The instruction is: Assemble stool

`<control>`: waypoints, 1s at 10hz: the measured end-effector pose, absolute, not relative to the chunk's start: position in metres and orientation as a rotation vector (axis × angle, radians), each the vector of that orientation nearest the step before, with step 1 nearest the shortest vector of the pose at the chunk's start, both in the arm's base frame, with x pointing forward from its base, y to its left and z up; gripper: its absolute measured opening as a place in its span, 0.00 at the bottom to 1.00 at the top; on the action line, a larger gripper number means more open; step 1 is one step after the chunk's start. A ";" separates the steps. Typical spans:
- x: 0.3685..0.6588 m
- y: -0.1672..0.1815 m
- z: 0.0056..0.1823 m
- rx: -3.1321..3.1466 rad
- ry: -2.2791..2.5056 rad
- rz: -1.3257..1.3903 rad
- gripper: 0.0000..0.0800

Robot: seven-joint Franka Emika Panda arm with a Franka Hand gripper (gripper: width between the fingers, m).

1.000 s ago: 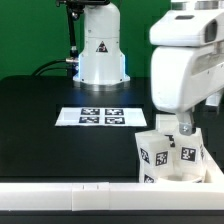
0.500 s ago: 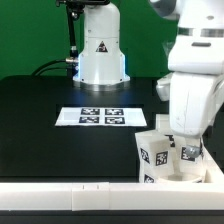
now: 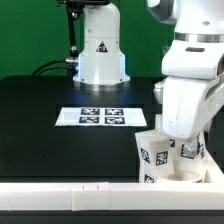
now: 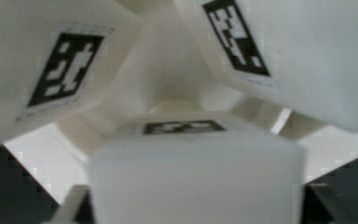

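Black table, tagged marker board, gripper over stool, grip unclear, no readable writing

gripper: near fingertip in front of a stool leg, can't tell how the jaws stand
stool: far side blocked by the arm, bottom tucked behind the white edge bar
wrist view: blurry close-up, every tagged leg runs off the frame
table: corner at the exterior view's right hidden by the arm
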State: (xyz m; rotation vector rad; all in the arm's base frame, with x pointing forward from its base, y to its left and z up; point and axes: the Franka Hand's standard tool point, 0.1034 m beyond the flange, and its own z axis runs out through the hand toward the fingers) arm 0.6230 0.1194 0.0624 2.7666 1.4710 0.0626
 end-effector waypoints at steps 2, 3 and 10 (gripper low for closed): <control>0.623 0.118 0.062 2.867 1.276 0.064 0.41; 0.626 0.115 0.064 2.970 1.042 0.075 0.41; 0.627 0.118 0.063 3.207 -0.315 0.064 0.42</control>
